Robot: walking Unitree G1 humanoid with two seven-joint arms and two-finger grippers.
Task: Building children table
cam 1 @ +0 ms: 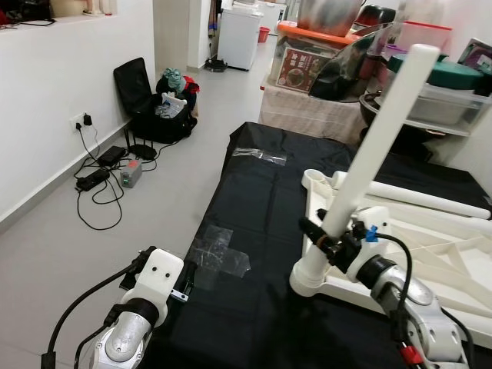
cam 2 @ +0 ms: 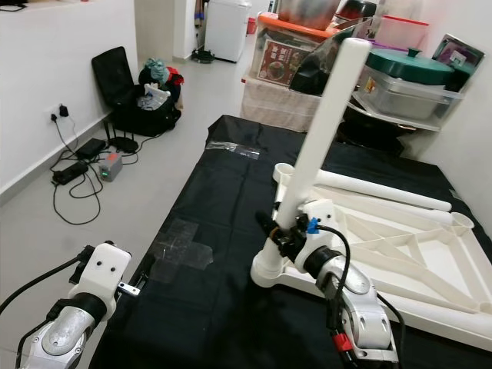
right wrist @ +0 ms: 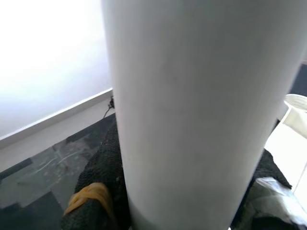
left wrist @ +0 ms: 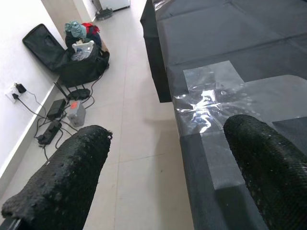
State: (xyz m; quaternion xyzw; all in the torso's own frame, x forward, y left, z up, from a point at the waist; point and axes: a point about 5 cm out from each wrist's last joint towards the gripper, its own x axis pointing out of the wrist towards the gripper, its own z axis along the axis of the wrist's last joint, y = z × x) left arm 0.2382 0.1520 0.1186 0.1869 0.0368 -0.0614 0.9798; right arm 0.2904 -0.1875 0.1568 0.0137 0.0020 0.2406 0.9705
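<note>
The white table leg (cam 1: 377,138) is clamped near its base by the right tool (cam 1: 332,240), tilted in a corner socket of the overturned table (cam 2: 400,254), while the left tool (left wrist: 168,177) is held apart beside the black-covered desk (cam 1: 254,200).

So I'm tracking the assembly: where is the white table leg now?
The white table leg stands tilted in the near corner socket of the upturned tabletop, held by the right gripper.
</note>
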